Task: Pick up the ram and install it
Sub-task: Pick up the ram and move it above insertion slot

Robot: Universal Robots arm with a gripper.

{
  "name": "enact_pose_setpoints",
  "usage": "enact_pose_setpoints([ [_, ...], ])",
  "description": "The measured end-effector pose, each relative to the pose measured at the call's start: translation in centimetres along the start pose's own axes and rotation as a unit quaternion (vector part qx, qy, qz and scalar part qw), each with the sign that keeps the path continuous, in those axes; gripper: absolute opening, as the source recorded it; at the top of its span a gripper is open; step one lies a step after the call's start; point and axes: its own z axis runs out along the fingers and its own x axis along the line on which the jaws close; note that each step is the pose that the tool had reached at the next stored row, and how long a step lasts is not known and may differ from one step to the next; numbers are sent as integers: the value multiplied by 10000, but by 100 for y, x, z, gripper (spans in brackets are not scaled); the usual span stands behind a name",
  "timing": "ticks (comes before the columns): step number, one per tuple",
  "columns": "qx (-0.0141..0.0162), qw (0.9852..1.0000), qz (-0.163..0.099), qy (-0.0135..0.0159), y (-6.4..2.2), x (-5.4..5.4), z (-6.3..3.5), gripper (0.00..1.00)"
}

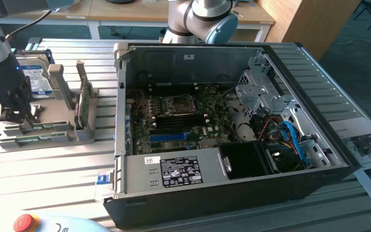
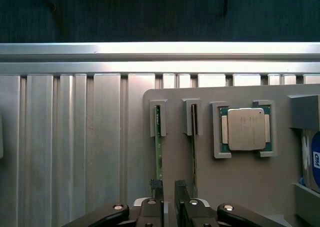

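Wrist view shows your gripper [image 2: 168, 185] with fingers apart, close to the green ram [image 2: 159, 152] standing edgewise in the gray holder [image 2: 240, 187] at the exterior view's left; centre the stick between both fingers, wrist square.

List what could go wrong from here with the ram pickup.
1. The open gripper hangs low over the grey holder, with one finger seemingly in line with the green ram stick rather than astride it. Coming down, it might strike the stick's edge.
2. A second stick stands close beside it, so the other finger could catch that one.
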Motion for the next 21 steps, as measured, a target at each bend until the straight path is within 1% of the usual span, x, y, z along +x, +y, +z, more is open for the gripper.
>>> enact_pose_setpoints([
  [11, 0, 10000, 0, 0, 0, -3, 89, 24],
  [19, 0, 10000, 0, -1, 2, -6, 181, 24],
  [21, 0, 10000, 0, 0, 3, -6, 186, 24],
])
